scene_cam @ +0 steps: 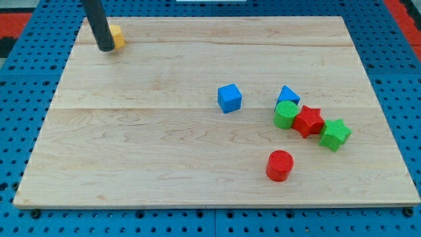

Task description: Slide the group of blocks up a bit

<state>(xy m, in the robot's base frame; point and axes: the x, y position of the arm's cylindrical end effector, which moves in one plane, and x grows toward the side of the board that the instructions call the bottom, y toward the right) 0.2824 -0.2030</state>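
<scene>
A cluster of blocks sits at the view's right: a blue triangular block, a green cylinder, a red star-shaped block and a green star-shaped block, touching or nearly touching in a diagonal row. A blue cube lies apart to their left. A red cylinder lies below them. My tip is at the board's top left corner, far from the cluster, right beside a yellow block that the rod partly hides.
The wooden board lies on a blue perforated table. The yellow block is close to the board's top edge.
</scene>
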